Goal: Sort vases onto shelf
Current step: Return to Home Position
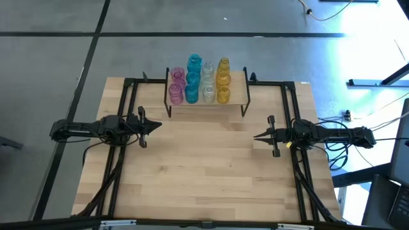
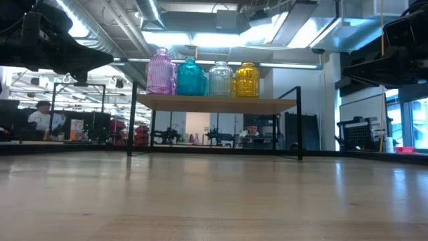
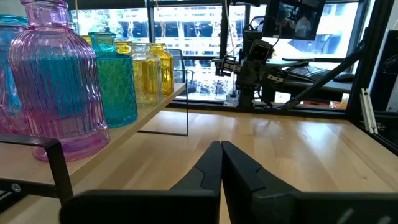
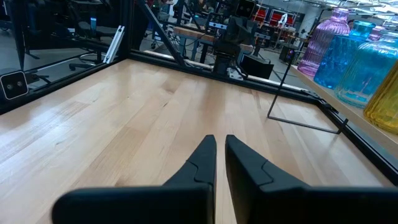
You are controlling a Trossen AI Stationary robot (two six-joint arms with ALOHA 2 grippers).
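The vases stand upright on their bases on the shelf (image 1: 238,96), a light-wood board on thin black legs at the table's far middle. They form four rows by colour: pink (image 1: 177,86), teal (image 1: 193,80), clear (image 1: 208,83) and yellow (image 1: 223,82). In the low view their front ones, pink (image 2: 160,72), teal (image 2: 190,77), clear (image 2: 221,79) and yellow (image 2: 247,79), stand side by side. My left gripper (image 1: 156,125) (image 3: 221,144) hovers shut at the table's left, pointing level toward the right. My right gripper (image 1: 257,136) (image 4: 220,138) hovers shut at the table's right, pointing left. Neither holds anything.
Black frame rails (image 1: 128,108) (image 1: 289,102) run along the table's left and right sides beside the arms. Bare wooden tabletop (image 1: 208,166) lies between the grippers and in front of the shelf. Cables (image 1: 339,156) lie off the right edge. A person (image 2: 43,115) sits far behind.
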